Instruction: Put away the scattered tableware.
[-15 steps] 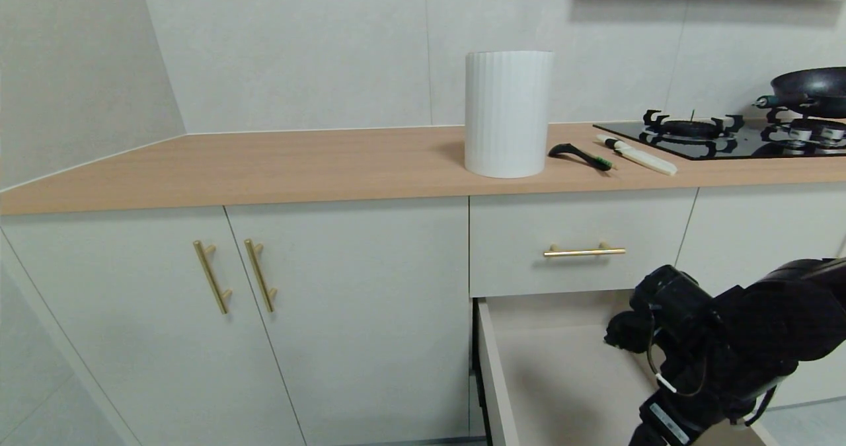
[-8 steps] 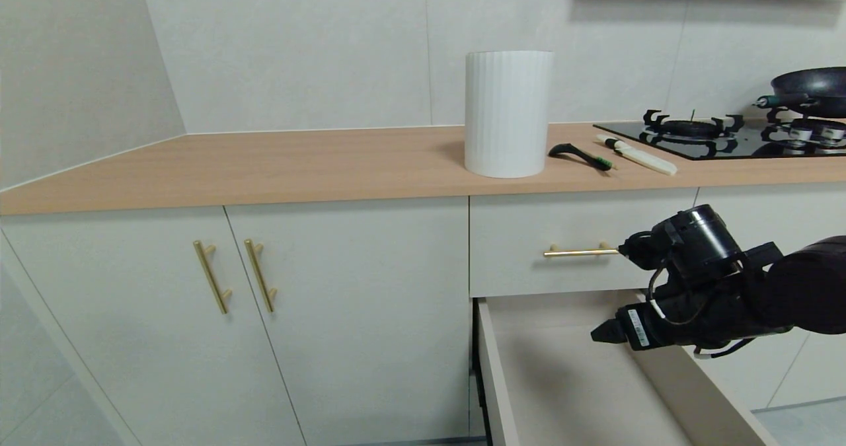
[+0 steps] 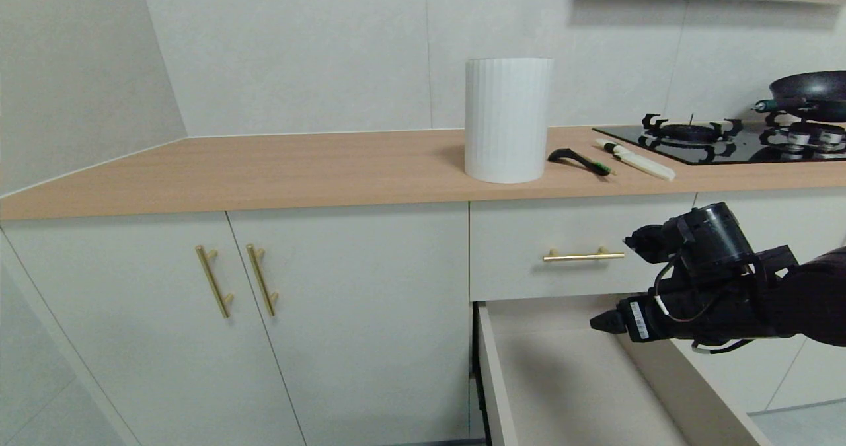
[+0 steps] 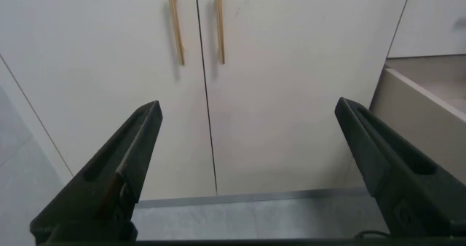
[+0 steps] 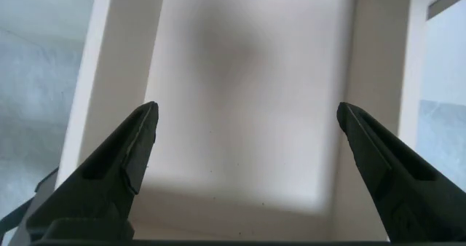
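Drawer [image 3: 494, 373] open and bare. Right gripper [image 3: 600, 323] hovers above it, jaws wide, empty. Left gripper [image 4: 247, 108] faces the cabinet doors, also wide and empty. Black utensil [image 3: 579, 159] and white knife [image 3: 636, 158] lie on the countertop [image 3: 297, 168]: nothing stowed yet.

The right claw [image 5: 247, 140] is dark grey; its black arm [image 3: 800, 300] bears a white label [image 3: 636, 312].

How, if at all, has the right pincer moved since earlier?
Yes: right pincer rose toward the gold bar drawer handle, over the open beige drawer.
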Robot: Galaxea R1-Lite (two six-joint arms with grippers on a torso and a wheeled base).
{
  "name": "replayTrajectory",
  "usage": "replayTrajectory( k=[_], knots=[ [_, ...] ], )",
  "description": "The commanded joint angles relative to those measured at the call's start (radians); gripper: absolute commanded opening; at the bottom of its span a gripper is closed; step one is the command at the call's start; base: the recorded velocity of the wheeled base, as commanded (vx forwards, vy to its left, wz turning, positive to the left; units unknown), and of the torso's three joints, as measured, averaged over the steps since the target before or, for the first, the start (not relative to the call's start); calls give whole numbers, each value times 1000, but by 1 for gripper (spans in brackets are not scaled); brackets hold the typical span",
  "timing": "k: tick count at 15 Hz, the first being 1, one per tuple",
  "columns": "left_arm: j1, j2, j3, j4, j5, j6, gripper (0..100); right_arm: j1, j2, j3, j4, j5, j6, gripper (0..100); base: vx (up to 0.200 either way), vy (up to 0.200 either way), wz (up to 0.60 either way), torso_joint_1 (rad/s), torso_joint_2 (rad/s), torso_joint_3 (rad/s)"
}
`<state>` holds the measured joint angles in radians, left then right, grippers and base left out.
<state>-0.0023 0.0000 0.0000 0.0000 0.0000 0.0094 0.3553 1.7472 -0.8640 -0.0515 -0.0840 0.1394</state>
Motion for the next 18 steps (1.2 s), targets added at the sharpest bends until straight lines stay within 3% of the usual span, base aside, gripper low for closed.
replayTrajectory(
  k=[1,12,15,18],
  knots=[
    [-1,0,0,0,0,0,100,1,-2,7,-2,1,-1,100,0,0,0,56,-300,-237],
    [-1,0,0,0,0,0,100,1,-3,7,-4,0,-1,100,0,0,0,160,-441,-285],
    [-1,0,0,0,0,0,100,1,-3,-9,-77,-11,-11,100,0,0,0,63,-145,-84],
    [1,0,0,0,0,0,100,-13,3,-159,-84,-69,-14,100,0,0,0,0,0,0]
  ],
)
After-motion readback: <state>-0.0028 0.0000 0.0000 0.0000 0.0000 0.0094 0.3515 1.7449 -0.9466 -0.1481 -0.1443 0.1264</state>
